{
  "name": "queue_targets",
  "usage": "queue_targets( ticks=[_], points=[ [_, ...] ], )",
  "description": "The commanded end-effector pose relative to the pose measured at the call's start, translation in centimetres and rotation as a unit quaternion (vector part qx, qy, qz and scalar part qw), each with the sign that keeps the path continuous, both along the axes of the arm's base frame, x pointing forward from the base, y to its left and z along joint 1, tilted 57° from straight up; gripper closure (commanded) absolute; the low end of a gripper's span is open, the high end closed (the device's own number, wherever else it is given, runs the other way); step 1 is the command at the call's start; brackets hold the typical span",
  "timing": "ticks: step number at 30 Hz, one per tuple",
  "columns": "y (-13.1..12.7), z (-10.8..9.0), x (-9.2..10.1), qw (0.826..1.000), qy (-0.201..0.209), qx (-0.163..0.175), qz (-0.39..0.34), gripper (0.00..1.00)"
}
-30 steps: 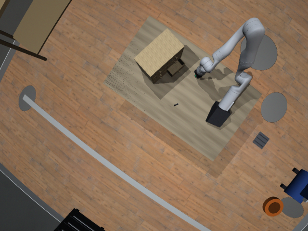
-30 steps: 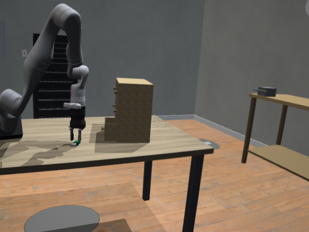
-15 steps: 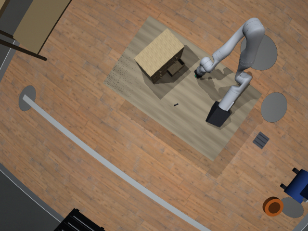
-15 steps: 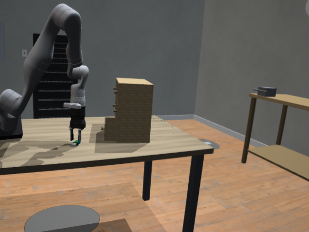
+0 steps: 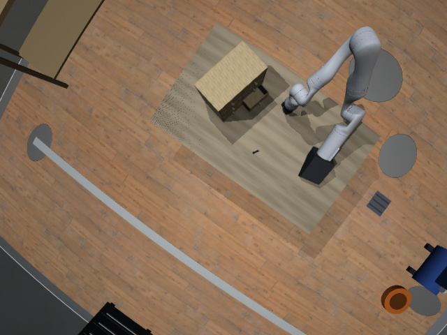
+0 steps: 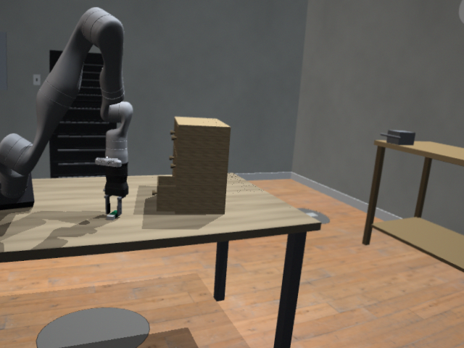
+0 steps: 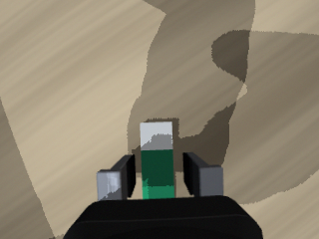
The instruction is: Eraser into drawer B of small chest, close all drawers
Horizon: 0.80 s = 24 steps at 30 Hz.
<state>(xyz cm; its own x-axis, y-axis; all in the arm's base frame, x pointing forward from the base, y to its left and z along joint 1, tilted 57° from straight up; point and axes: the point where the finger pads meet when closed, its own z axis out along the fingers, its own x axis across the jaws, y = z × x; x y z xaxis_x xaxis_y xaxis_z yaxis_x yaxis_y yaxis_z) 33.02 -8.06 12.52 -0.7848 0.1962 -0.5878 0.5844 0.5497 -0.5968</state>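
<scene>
Your wrist view is showing what the top view is hiding: the green-and-white eraser (image 6: 112,215) (image 7: 158,166) is lying on the table (image 5: 274,155) (image 6: 262,209) between the fingertips of your gripper (image 5: 286,108) (image 6: 113,213) (image 7: 159,167), which is standing mostly open, holding nothing. Your top view alone is revealing the inside of the open drawer (image 5: 255,98) (image 6: 165,194) and one small dark object (image 5: 255,151). You are seeing one chest (image 5: 230,75) (image 6: 202,168), one drawer pulled out, one eraser and two fingers.

Eraser (image 6: 112,215) (image 7: 158,166) on table (image 5: 274,173) (image 6: 258,211), before chest (image 5: 230,76) (image 6: 201,168), 1 drawer (image 5: 255,98) (image 6: 164,198) out, between tool's 2 fingers (image 6: 119,206)
</scene>
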Motion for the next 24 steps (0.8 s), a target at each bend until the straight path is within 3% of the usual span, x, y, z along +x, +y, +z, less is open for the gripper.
queue_targets(
  ticks=[1,24],
  points=[
    [-0.44,-0.27,0.19,1.0,-0.004,0.0,-0.003,0.25],
    [-0.65,-0.42,0.25,1.0,-0.004,0.0,-0.003,0.25]
  ],
)
